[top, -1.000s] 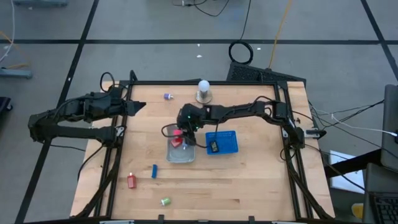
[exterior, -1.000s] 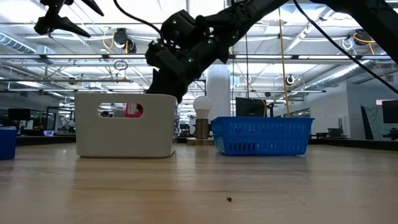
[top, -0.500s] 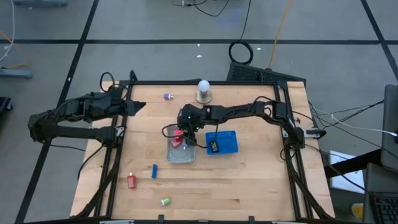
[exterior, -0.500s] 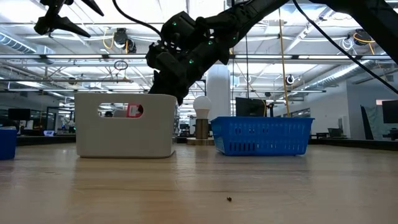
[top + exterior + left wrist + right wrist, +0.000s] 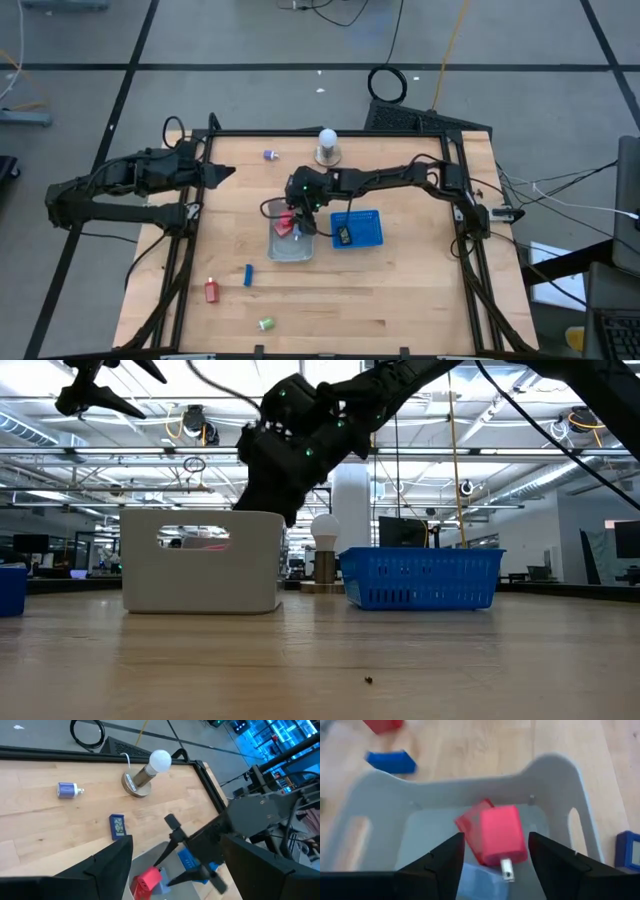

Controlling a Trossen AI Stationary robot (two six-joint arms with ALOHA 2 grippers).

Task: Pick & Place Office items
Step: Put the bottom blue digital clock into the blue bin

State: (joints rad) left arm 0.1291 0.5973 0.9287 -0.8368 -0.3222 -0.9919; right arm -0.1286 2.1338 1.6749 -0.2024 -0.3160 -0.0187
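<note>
My right gripper (image 5: 297,212) hangs open over the far end of the clear tray (image 5: 290,245), fingers pointing down into it (image 5: 496,840). A red block (image 5: 495,837) with a small metal prong lies in the tray between the spread fingers, apart from both, partly on a light blue piece (image 5: 480,880). The low view shows a faint red streak (image 5: 205,543) through the tray's handle slot. My left gripper (image 5: 225,172) waits open near the table's far left, above the wood. Other small items lie on the table: purple (image 5: 270,155), blue (image 5: 248,275), red (image 5: 211,291), green (image 5: 266,324).
The blue basket (image 5: 362,228) stands right of the tray with a black item (image 5: 343,235) in it. A white bulb on a round base (image 5: 328,145) stands near the far edge. A small blue item (image 5: 117,826) lies beside the tray's far end. Bare wood spreads along the near side.
The red block, seen through the tray's handle slot in the low view, has dropped lower inside the tray. My right gripper has stayed over the tray's far end with barely any shift.
</note>
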